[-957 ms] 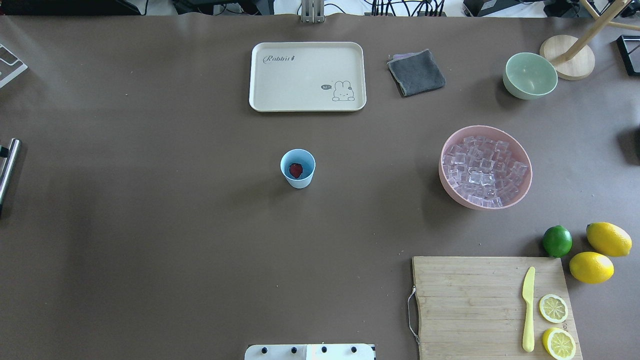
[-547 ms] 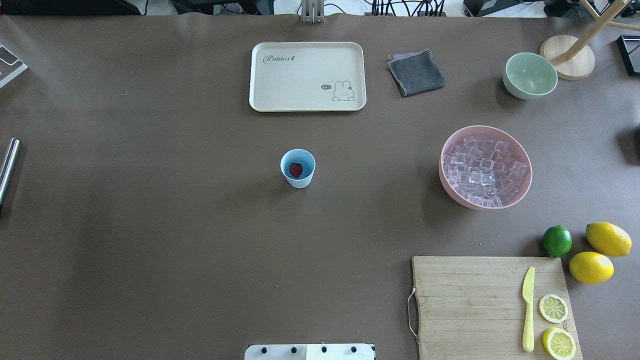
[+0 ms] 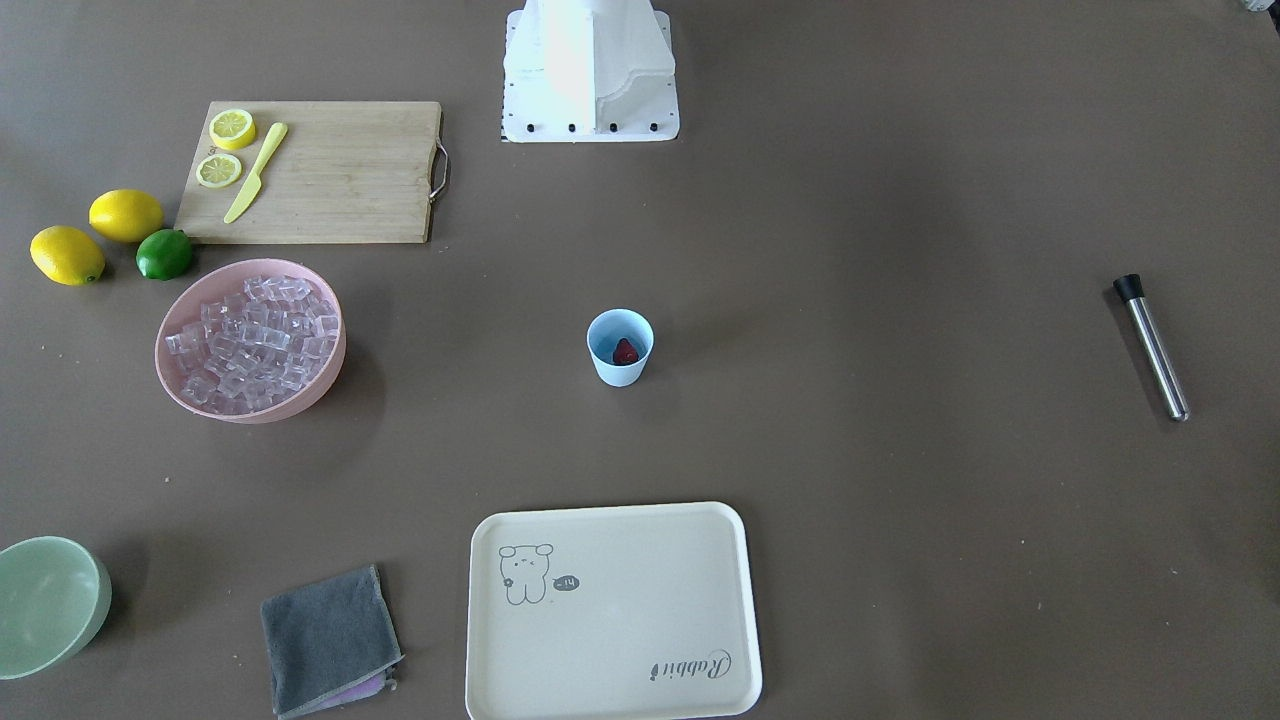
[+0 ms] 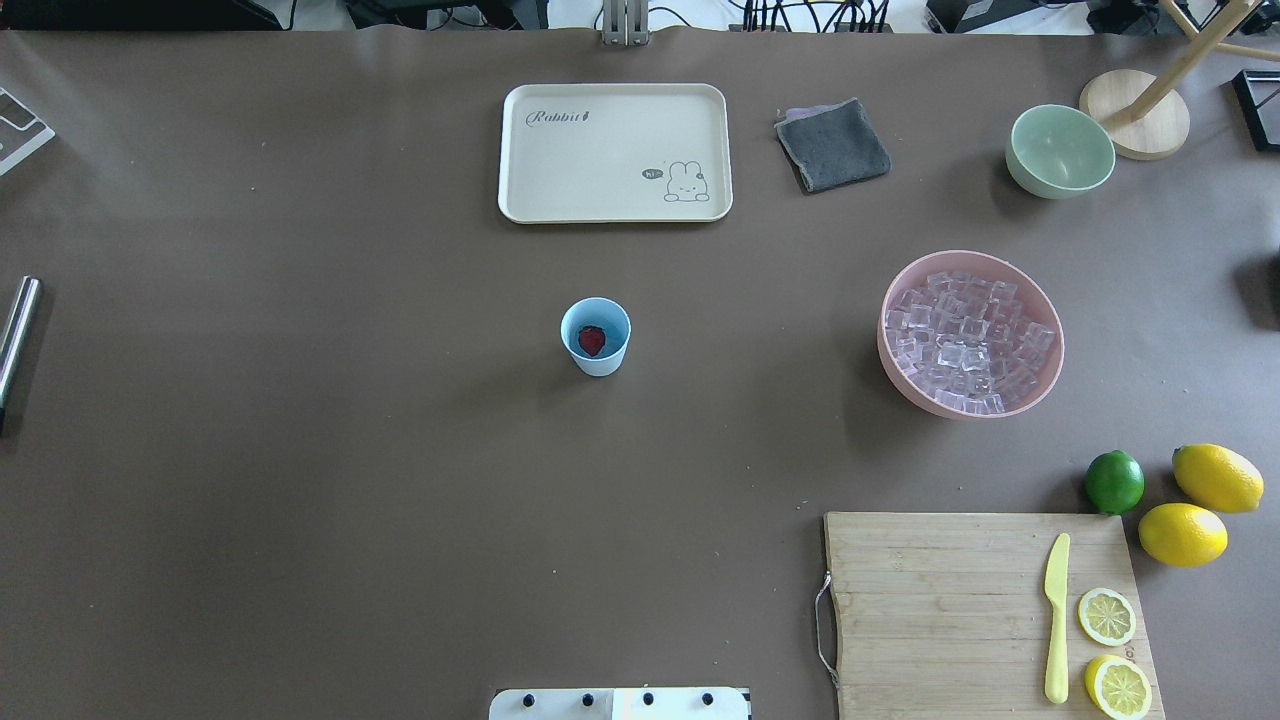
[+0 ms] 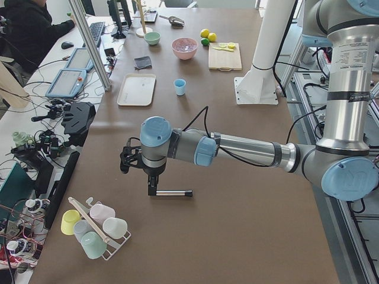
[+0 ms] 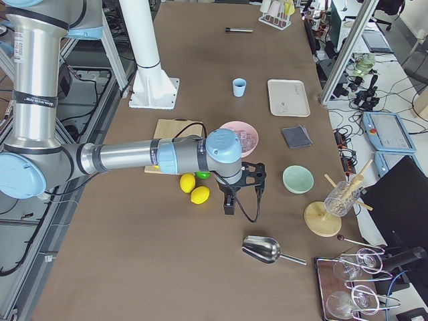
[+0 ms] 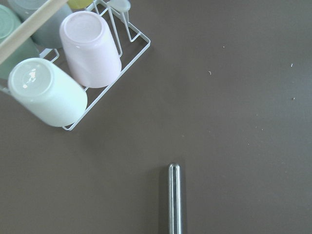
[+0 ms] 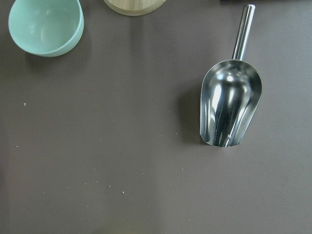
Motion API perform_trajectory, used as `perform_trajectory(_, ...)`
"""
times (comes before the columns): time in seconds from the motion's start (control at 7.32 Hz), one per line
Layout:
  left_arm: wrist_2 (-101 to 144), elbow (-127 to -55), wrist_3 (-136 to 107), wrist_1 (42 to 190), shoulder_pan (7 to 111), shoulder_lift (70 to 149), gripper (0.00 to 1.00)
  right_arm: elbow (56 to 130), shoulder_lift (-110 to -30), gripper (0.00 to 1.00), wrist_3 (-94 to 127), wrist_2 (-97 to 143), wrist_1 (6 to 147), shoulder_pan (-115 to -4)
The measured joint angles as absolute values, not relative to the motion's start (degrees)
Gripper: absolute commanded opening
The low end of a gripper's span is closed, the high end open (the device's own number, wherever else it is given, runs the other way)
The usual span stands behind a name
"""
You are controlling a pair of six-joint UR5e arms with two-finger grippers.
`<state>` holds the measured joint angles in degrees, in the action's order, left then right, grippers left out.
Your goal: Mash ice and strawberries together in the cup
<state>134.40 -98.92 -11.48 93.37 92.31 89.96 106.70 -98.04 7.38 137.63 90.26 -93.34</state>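
**Berry in, ice and mashing not yet done**

From my console, the cup (image 4: 601, 366) stands upright near the middle of the bench (image 4: 300, 450), well apart from everything else. The strawberry (image 4: 592, 341) lies at the bottom of it, whole as far as I can make out. I see no cubes in there with it.

All the ice (image 4: 968, 342) I can find sits heaped in the pink bowl (image 4: 893, 372), off to the robot's right of the cup. So I judge one ingredient loaded and the other not yet moved.

The left claw has just let go of one of the tools. The steel rod (image 3: 1155, 350) with the black cap, which I take for the masher, lies flat on the bench far out on the robot's left. The metal scoop (image 8: 230, 105) lies on the bench at the far right end, bowl up and empty.

Each arm is near its own tool. The left claw (image 5: 126, 160) hangs above the rod, and the left wrist camera looks straight down on the rod's bare end. The right claw (image 6: 256, 175) hangs short of the scoop. Both claws show only in the side cameras, so I cannot tell whether either is apart or together.

Left to do, as I read it: scoop ice into the cup, fetch the rod, then crush the lot.
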Motion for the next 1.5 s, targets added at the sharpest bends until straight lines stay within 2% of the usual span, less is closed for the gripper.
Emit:
perform_trajectory(0.27,132.81,-94.82,-11.56,92.67,92.18,93.17,0.99,106.73,-98.12,1.00,7.38,137.64,90.26,-93.34)
perform_trajectory(0.68,132.47,-93.30,-11.53,92.99,92.19,94.54,0.99,106.61,-97.96,1.00,7.38,137.64,90.26,-93.34)
perform_trajectory(1.23,134.82,-98.75,-7.01,79.83,92.53,93.07,0.99,106.37,-98.12,1.00,7.38,138.25,90.35,-93.34)
perform_trajectory(1.5,135.55,-99.36,-4.90,78.13,92.58,92.62,0.99,105.93,-97.03,1.00,7.99,137.89,92.73,-92.97)
